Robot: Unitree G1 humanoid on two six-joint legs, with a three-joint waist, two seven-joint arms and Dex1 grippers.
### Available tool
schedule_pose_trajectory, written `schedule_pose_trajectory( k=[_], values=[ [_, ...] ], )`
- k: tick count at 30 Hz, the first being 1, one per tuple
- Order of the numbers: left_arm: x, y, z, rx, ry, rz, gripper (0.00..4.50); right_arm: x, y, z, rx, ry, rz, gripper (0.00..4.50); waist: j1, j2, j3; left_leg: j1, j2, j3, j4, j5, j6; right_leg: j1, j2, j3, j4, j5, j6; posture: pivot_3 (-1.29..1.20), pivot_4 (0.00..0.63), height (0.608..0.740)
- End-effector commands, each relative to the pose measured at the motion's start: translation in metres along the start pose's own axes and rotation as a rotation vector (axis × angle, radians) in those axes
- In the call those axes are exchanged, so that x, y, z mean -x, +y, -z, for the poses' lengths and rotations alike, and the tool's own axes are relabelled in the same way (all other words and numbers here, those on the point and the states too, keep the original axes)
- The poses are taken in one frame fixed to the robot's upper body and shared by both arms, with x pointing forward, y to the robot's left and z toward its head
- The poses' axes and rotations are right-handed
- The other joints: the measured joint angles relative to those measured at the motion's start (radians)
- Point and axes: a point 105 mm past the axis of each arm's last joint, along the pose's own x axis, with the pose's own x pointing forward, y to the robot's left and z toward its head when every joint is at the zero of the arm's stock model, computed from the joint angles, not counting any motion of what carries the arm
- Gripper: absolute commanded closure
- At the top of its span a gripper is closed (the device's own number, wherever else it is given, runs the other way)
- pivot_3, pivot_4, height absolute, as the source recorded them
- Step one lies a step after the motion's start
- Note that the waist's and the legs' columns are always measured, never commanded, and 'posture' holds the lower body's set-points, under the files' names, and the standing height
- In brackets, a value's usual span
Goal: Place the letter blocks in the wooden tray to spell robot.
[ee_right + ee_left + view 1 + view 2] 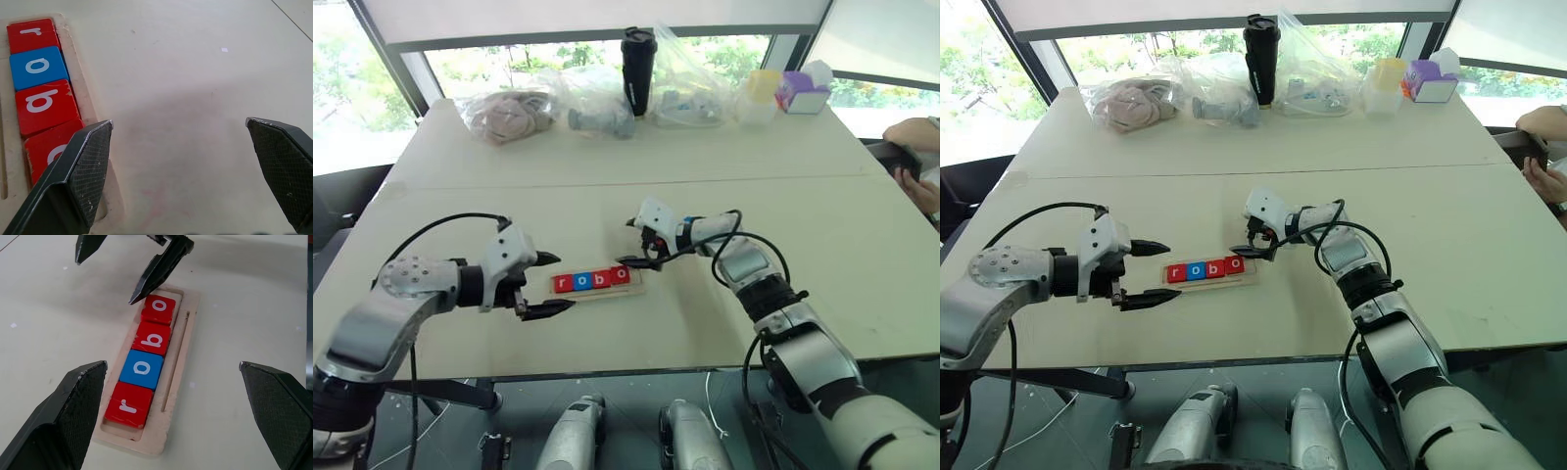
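The wooden tray [597, 287] is seen lying flat on the pale counter [636, 186], near its front edge, between the two arms. Four letter blocks [145, 367] are seated in the tray's recess in a touching row: a red "r" [128, 404], a blue "o" [142, 369], a red "b" [152, 339] and a red "o" [158, 309]. The last "o" sits slightly tilted, its outer edge appearing raised against the tray's rim. A narrow groove is noted in the tray beside the row. The fifth tile cannot be located in any view.

The left end effector [548, 285] is held just beside the tray's "r" end, above the counter, with its two black fingers spread wide and nothing between them. The right end effector [636, 243] is positioned at the opposite end of the tray, by the last "o"; its fingers are likewise spread apart and empty. One fingertip [139, 293] is observed just above the edge of that block; contact cannot be confirmed.

Along the far edge of the counter are recorded several clear plastic bags of items [592, 103], a black tumbler [638, 70], a yellow-lidded container [759, 95] and a purple box [801, 95]. A person's hand [915, 186] holding a dark object is seen at the right edge of the counter.
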Motion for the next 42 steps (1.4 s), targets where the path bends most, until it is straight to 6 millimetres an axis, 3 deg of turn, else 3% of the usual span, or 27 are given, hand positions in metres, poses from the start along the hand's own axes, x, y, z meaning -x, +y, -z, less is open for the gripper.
schedule_pose_trajectory(
  k=[1,11,14,17,20,24,27,34,42],
  values=[
    [0.001,-0.002,-0.01,-0.028,-0.022,-0.004,0.0,-0.001,-0.003,-0.011,0.033,-0.028,-0.002,0.02,0.001,0.0,0.0,0.0,0.0,0.0,0.0,0.0,0.0,0.0,0.0,0.0,0.0,0.0,0.0,0.0,0.15,0.74],
    [-0.001,-0.002,-0.012,-0.019,-0.03,-0.016,0.0,0.001,0.001,-0.01,0.046,-0.027,-0.023,0.02,-0.001,0.0,0.0,0.0,0.0,0.0,0.0,0.0,0.0,0.0,0.0,0.0,0.0,0.0,0.0,0.0,0.15,0.74],
    [-0.002,-0.002,-0.013,-0.019,-0.033,-0.015,0.0,0.008,-0.016,-0.015,0.038,-0.045,0.059,0.02,0.0,0.0,0.0,0.0,0.0,0.0,0.0,0.0,0.0,0.0,0.0,0.0,0.0,0.0,0.0,0.0,0.15,0.74],
    [-0.002,-0.003,-0.015,-0.021,-0.037,-0.012,0.0,0.032,-0.051,-0.029,0.01,-0.098,0.237,0.02,0.002,0.0,0.0,0.0,0.0,0.0,0.0,0.0,0.0,0.0,0.0,0.0,0.0,0.0,0.0,0.0,0.15,0.74],
    [-0.001,-0.003,-0.016,-0.023,-0.039,-0.011,0.0,0.054,-0.067,-0.032,-0.033,-0.124,0.339,0.02,0.004,0.0,0.0,0.0,0.0,0.0,0.0,0.0,-0.001,0.0,0.0,0.0,0.0,0.0,0.0,0.0,0.15,0.74],
    [-0.001,-0.002,-0.019,-0.019,-0.049,-0.013,0.0,0.093,-0.073,0.003,-0.148,-0.044,0.499,0.02,0.008,0.0,0.0,0.0,0.0,-0.001,-0.001,0.0,0.0,0.0,0.0,0.001,0.0,0.0,0.0,0.0,0.15,0.74],
    [-0.002,-0.001,-0.02,-0.019,-0.053,-0.011,0.0,0.104,-0.069,0.023,-0.249,-0.006,0.579,0.02,0.005,0.0,0.0,0.0,0.0,0.0,-0.001,0.0,0.0,0.0,-0.001,0.001,0.0,0.0,0.0,0.0,0.15,0.74],
    [-0.004,0.003,-0.025,-0.039,-0.056,0.011,0.0,0.101,-0.061,0.044,-0.34,0.007,0.562,0.02,-0.003,0.001,0.0,0.001,0.002,0.001,0.0,0.001,0.0,0.0,0.0,0.001,0.001,0.0,0.0,0.0,0.15,0.74],
    [-0.001,0.009,-0.03,-0.062,-0.054,0.003,0.0,0.081,-0.054,0.046,-0.373,-0.01,0.487,0.02,0.002,0.0,0.0,0.0,0.001,0.001,0.0,0.001,0.0,0.001,0.0,0.0,0.0,0.0,0.0,0.0,0.15,0.74]
  ],
)
